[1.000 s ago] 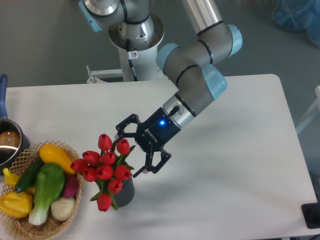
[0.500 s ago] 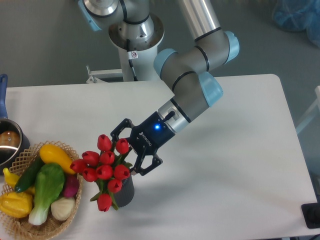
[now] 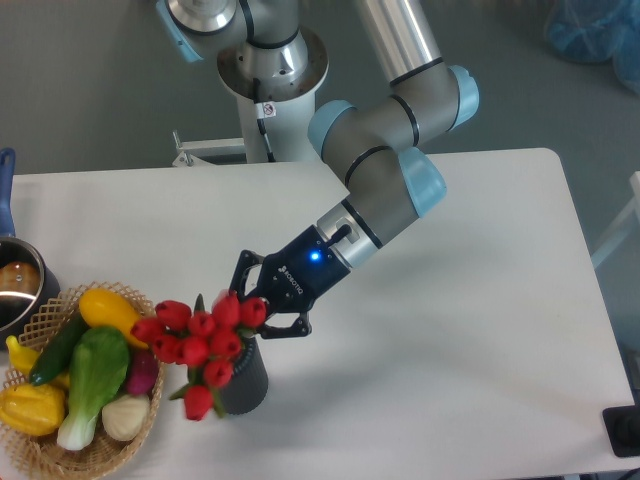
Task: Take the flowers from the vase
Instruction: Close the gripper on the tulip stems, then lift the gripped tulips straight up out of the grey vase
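Observation:
The flowers [image 3: 200,335], a tight bunch of red tulip buds with green leaves, stand in the dark grey vase [image 3: 246,380] near the table's front left. My gripper [image 3: 258,302] reaches in from the upper right, its black fingers [image 3: 246,268] closed in on the right side of the bunch just above the vase's mouth. The buds are squeezed together and lean left. The stems between the fingers are hidden.
A wicker basket [image 3: 40,462] with yellow, green and purple vegetables sits directly left of the vase, almost touching the blooms. A metal pot [image 3: 14,288] with a blue handle is at the far left edge. The robot's base stands behind the table.
The gripper slid left onto the bunch and its fingers closed from wide open. The buds bunched together and shifted left towards the basket.

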